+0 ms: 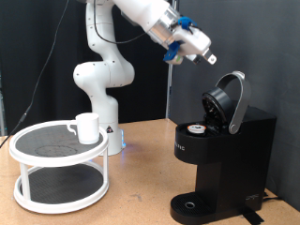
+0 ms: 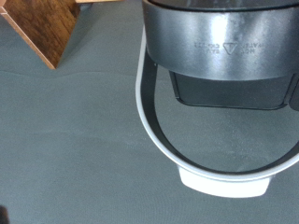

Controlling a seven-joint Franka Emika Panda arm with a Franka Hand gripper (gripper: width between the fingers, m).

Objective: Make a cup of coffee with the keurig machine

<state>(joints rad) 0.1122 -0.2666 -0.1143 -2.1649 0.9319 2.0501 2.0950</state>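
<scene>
At the exterior view's right, on the wooden table [image 1: 141, 192], stands the keurig machine [image 1: 225, 164], black and boxy, its domed lid [image 1: 228, 101] swung up and back. In the opened chamber sits a small pod [image 1: 198, 130] with a pale top and orange ring. The round drip base [image 1: 192, 206] at the machine's foot carries no mug.

The white arm [image 1: 103, 70] rises from the back of the table at the picture's centre-left and reaches across the top to the right. Its gripper [image 1: 208, 59] hangs in the air above the raised lid, apart from it, with nothing visible between the fingers; at this size I cannot tell how far apart they stand.

On the exterior view's left is a white two-tier round stand [image 1: 58, 167] with dark mesh shelves. The cup [image 1: 86, 127] rests on its upper shelf near the right rim, well apart from the machine.

The wrist view shows what the exterior one cannot: the lid [image 2: 220, 47] from close by, its dark curved side with faint embossed marks, and its pale grey looped handle [image 2: 224, 173] against the grey backdrop. A wooden corner [image 2: 47, 28] shows at one edge. The fingers do not show in it.
</scene>
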